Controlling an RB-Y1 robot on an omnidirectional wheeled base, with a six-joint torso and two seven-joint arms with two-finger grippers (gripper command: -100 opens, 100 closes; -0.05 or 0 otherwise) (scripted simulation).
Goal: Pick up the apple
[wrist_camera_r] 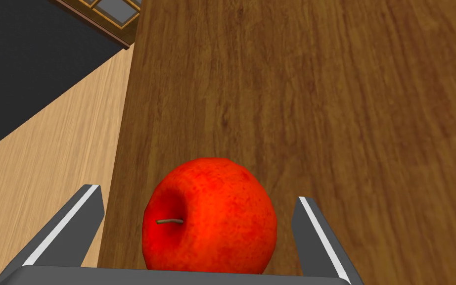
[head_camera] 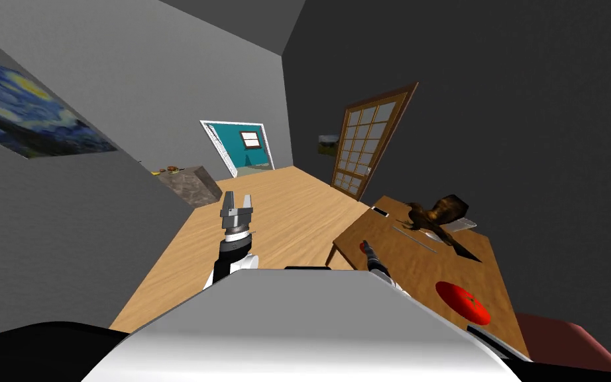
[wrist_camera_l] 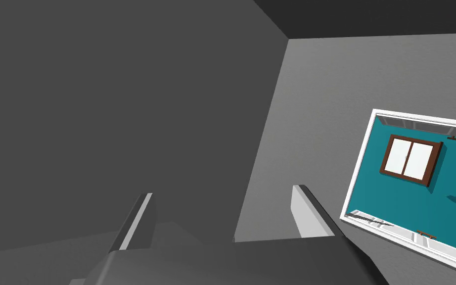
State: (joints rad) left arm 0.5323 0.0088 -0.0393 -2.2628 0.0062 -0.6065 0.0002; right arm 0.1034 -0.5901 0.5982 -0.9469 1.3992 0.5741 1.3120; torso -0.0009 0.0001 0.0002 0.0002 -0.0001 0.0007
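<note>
A red apple (wrist_camera_r: 212,217) with a short stem lies on the brown wooden table (wrist_camera_r: 296,99), close to the table's edge. My right gripper (wrist_camera_r: 197,195) is open around it, one finger on each side, with a gap left between each finger and the fruit. In the head view the apple (head_camera: 364,247) shows as a small red spot at the near left corner of the table (head_camera: 417,265), with the right gripper (head_camera: 368,252) right at it. My left gripper (head_camera: 236,209) is open and empty, held up over the wooden floor to the left.
On the table also lie a red tomato (head_camera: 463,302), a brown bird figure (head_camera: 437,212), a dark blade (head_camera: 462,250) and a small white device (head_camera: 380,211). A glazed wooden door (head_camera: 364,146) stands behind. A stone-like block (head_camera: 188,182) sits by the left wall.
</note>
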